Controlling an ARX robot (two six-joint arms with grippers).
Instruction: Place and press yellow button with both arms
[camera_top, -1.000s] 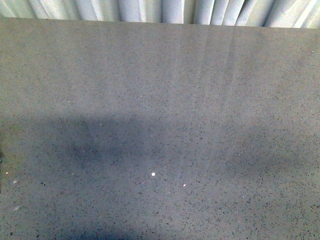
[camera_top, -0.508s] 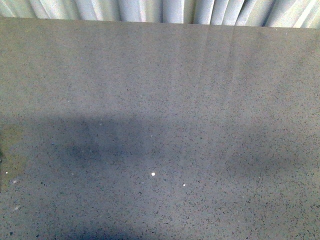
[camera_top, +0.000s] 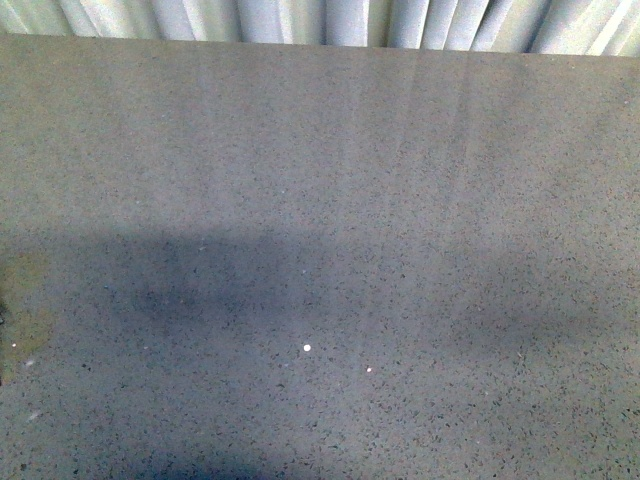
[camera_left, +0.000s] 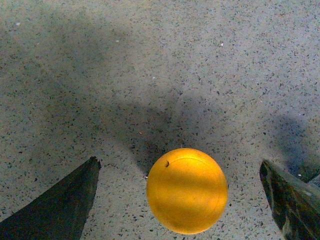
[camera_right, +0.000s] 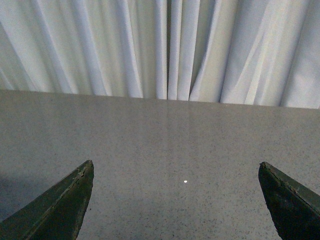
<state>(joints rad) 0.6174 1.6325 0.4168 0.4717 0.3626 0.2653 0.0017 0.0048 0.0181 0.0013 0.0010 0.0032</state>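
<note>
The yellow button shows only in the left wrist view, seen from above as a round yellow cap on the speckled grey table. My left gripper hangs over it, open, one dark finger on each side of the cap and neither touching it. In the right wrist view my right gripper is open above bare table, nothing between its fingers. The front view holds no button and no arm, only shadows on the table.
A white pleated curtain hangs behind the table's far edge. A small white speck and a second one lie on the table near its front.
The shadows on the near part of the table have shifted slightly in the front view. Nothing else has visibly moved.
</note>
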